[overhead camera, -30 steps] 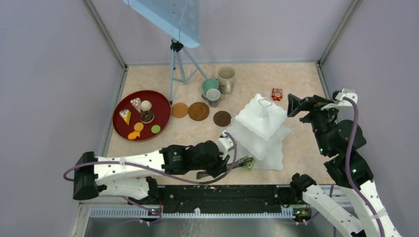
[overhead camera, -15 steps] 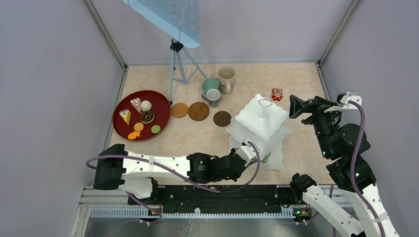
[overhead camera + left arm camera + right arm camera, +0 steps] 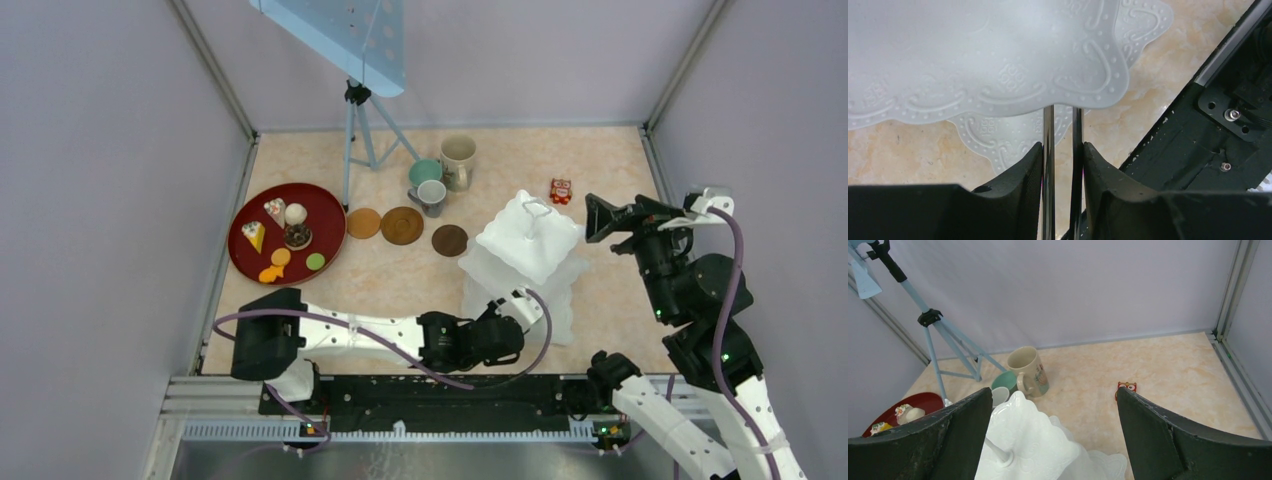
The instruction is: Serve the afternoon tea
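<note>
The left gripper (image 3: 1062,150), clamping the tongs (image 3: 1048,125), is swinging right along the near edge and sliding their tips under a stand (image 3: 998,50) tier, probably delivering a piece I cannot see, while other cakes (image 3: 297,236) are waiting on the left tray (image 3: 325,205).

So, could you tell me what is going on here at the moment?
The left hand grips metal tongs that run in under a tier of the white three-tier stand. The right hand hovers open beside the stand, holding nothing. The toy cakes lie on the dark-red tray, and the mugs are not on the coasters.
</note>
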Robot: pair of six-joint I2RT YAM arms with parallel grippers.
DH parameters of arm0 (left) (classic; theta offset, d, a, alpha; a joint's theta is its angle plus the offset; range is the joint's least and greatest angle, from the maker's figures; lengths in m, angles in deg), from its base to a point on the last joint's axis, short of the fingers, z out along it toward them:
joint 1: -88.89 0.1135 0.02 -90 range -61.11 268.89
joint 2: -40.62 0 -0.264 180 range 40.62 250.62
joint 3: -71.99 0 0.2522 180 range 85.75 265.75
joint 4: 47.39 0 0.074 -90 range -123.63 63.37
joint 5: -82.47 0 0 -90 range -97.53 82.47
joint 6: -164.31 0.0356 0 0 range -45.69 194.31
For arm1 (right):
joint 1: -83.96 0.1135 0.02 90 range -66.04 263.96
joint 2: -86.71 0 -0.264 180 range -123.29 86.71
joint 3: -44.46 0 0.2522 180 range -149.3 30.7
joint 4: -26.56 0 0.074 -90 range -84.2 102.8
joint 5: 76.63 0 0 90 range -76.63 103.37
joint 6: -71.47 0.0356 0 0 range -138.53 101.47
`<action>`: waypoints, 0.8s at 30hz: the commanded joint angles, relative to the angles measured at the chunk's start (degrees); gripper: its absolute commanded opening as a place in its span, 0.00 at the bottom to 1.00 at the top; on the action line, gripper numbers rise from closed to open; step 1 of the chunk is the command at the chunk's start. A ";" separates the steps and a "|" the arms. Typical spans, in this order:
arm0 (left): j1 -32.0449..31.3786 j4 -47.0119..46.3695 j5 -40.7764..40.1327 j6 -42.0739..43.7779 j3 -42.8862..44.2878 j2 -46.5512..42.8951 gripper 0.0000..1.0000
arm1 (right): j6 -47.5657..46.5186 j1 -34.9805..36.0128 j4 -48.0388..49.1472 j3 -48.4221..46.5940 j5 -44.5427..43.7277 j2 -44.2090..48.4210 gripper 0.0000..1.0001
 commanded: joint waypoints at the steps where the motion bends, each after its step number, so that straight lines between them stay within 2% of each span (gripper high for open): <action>1: -0.39 0.93 -3.19 -0.59 4.28 1.93 0.41 | -0.45 0.40 1.85 -0.15 1.85 0.22 0.92; 4: -0.47 1.28 -3.65 -0.05 2.80 1.26 0.44 | -1.12 0.38 1.09 -0.74 1.63 -0.70 0.92; 8: -0.48 1.16 -2.87 -0.18 0.99 -1.85 0.54 | -0.50 0.40 -0.21 -2.09 3.63 -1.03 0.91; 11: -0.48 -0.13 -1.80 0.29 -0.11 -2.79 0.55 | 0.06 0.45 0.62 -0.38 3.30 0.54 0.91; 15: -1.02 3.30 0.34 -0.67 2.10 -3.74 0.56 | 0.15 0.38 -0.33 -1.33 3.69 -0.16 0.91; 24: -1.36 5.31 3.39 3.36 -0.86 -12.49 0.57 | 0.05 0.38 0.87 -0.18 4.43 0.32 0.91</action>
